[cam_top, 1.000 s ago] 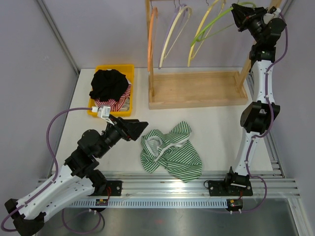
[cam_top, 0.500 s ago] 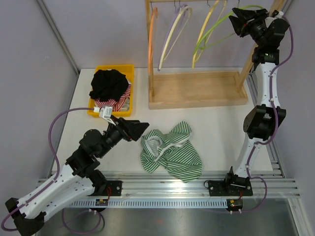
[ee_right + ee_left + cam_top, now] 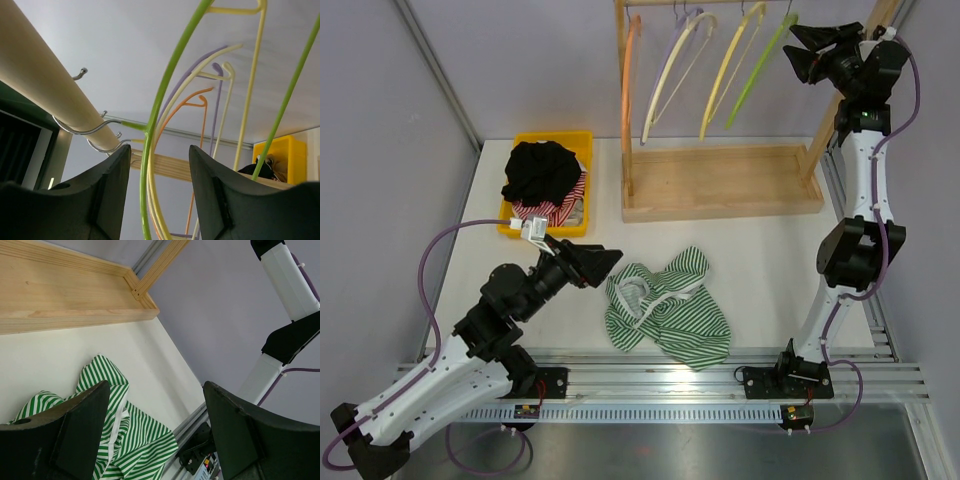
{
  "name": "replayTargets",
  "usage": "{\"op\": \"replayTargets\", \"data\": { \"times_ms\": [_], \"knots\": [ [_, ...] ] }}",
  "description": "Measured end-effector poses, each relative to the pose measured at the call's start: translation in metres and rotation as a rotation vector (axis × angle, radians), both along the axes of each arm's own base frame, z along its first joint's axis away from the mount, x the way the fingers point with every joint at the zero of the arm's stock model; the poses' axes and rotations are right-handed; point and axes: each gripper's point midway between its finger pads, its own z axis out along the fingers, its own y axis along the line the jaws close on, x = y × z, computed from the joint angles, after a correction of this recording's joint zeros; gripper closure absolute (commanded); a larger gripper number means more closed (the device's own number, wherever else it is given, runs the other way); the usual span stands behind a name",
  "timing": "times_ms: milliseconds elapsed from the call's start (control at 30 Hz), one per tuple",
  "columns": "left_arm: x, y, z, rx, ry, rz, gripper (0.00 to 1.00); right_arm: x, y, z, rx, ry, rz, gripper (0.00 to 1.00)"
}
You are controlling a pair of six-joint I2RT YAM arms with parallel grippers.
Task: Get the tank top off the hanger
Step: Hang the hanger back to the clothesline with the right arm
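Sprawling tank top (image 3: 670, 318); long axis diagonal, far-left to near-right.

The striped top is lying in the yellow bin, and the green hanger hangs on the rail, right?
No: the top view shows the striped top lying on the table, outside the yellow bin. The green hanger does hang on the rail.

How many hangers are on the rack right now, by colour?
orange hanger: 1
purple hanger: 1
cream hanger: 1
yellow hanger: 1
green hanger: 1
Total: 5
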Motion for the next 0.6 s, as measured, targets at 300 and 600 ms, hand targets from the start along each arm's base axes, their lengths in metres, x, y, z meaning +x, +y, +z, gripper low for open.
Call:
{"op": "replayTargets", "data": {
  "times_ms": [300,600],
  "knots": [
    [-0.001,-0.002,-0.002,0.003,0.000,-0.009,0.21,-0.022,-0.028,-0.010,-0.107,0.036,-0.138,0.40],
    [0.002,0.001,-0.007,0.075,-0.051,-0.003,0.20,-0.140,-0.018,0.042,-0.450,-0.151,-0.331,0.19]
  ]
}}
